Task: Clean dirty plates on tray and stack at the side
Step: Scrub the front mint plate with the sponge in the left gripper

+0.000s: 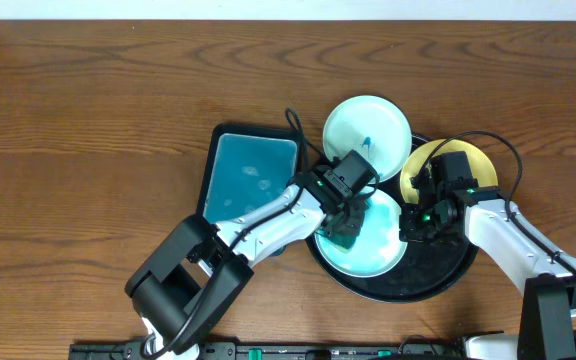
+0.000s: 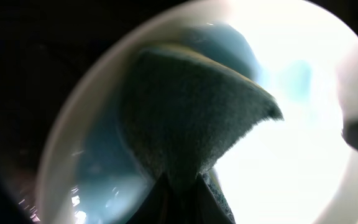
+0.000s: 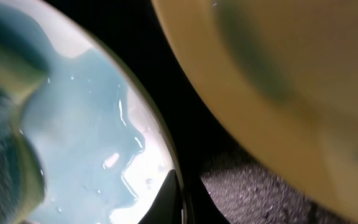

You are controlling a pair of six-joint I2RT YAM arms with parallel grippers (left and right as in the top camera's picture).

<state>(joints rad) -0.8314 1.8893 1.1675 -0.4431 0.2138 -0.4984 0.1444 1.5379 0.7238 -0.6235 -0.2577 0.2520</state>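
Finds left gripper [image 2: 185, 190] clamped on sponge [image 2: 191, 112] atop wet plate [image 1: 376, 252], lower centre; right gripper [image 3: 178, 200] clenched shut at its right rim.

Grainy brown wood table [image 1: 88, 110], glossy black tray [image 1: 443, 280], a wet, shiny-smooth plate [image 3: 86, 137], and a fuzzy, matt sponge [image 2: 191, 112].

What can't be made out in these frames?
- Yellow plate: its marks; overhead, right arm covers it partly; right wrist, blurred.
- Wet plate: leftover marks; left wrist, glare and sponge hide them.
- Right hand: whether it grips that plate's rim; right wrist, bottom edge cuts it off.
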